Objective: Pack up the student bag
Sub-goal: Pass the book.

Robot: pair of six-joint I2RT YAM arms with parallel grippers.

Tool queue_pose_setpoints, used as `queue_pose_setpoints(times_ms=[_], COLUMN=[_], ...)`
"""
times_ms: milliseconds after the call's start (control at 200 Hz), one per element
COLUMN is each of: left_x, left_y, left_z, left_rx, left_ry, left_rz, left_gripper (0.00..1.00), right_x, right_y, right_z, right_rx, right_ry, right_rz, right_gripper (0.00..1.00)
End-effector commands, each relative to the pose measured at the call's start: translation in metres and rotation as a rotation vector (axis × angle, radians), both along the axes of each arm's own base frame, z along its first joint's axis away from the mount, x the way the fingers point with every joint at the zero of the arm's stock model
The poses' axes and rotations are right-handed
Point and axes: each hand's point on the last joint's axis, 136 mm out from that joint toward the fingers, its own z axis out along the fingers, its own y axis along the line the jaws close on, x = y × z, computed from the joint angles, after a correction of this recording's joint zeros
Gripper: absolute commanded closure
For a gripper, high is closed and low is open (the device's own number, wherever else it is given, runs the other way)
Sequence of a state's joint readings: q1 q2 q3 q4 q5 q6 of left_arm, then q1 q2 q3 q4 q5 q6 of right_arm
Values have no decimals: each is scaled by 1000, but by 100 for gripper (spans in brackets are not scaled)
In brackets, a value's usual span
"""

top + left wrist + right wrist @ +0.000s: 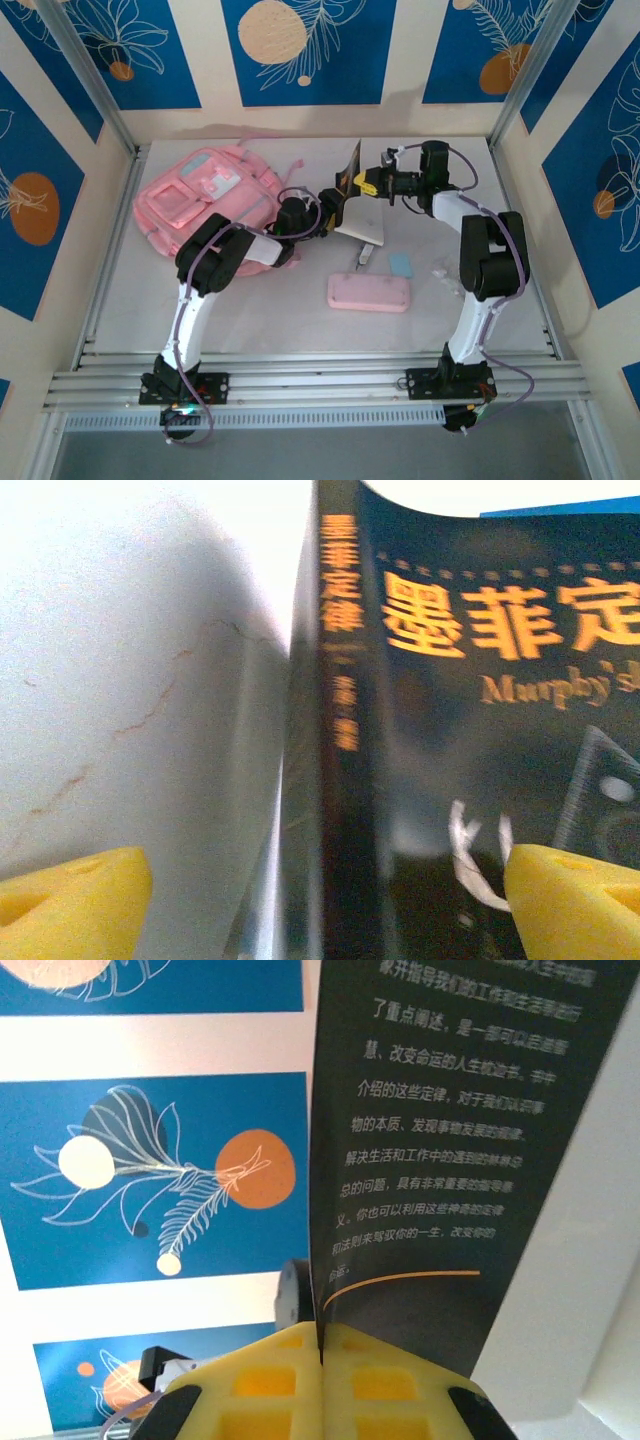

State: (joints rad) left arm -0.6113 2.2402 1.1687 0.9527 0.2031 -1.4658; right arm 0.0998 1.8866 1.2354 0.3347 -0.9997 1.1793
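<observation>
Nearest to the arm bases, a flat pink pencil case is lying on the table. A small blue pad of sticky notes is lying just behind it, and no gripper is touching either of them.

Further back, in the middle of the table, the two arms are meeting at a book. The right gripper is pinching the black cover between its closed yellow fingers and holding it raised. I think this is keeping the book upright, so that the other arm can reach it. The left gripper is standing wide, with one yellow fingertip on each side of the spine, and neither seems to be pressing on it. I judge it is preparing to take the book by the spine, which is firmer than one thin cover.

The student bag is lying at the far left of the table, behind the left arm, with its front pockets facing up. I cannot tell whether its opening is unzipped.

The top camera is giving the layout, with the bag to the left of the book. The left wrist camera is showing the orange title on the spine and the free space beside it. The right wrist camera is showing that only the cover sheet is between the fingers.
</observation>
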Motion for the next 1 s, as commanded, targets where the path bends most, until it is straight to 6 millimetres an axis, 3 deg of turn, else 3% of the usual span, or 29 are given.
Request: queue_pose_setpoints(times_ms=[0, 170, 440, 610, 705, 860, 995], left_x=[-7, -8, -9, -9, -10, -17, -25], left_y=[-4, -3, -2, -7, -11, -16, -16], left_z=[-1, 7, 11, 14, 17, 15, 6], left_rx=[-30, -48, -58, -64, -60, -29, 29], left_ry=[3, -9, -16, -26, -38, -34, -24], left_rz=[-23, -25, -27, -48, -72, -122, -163], left_gripper=[10, 11, 16, 19, 24, 32, 39], right_x=[-30, -47, -54, -60, -62, -64, -63], right_y=[18, 20, -23, -49, -61, -72, -89], right_z=[8, -31, -84, -114, -128, -140, -144], right_rx=[24, 27, -29, -178, -265, -465, -642], right_ry=[-12, 88, 217, 273, 284, 253, 206], right_rz=[100, 110, -10, -93, -123, -137, -168], right_gripper=[100, 100, 100, 100, 89, 48, 40])
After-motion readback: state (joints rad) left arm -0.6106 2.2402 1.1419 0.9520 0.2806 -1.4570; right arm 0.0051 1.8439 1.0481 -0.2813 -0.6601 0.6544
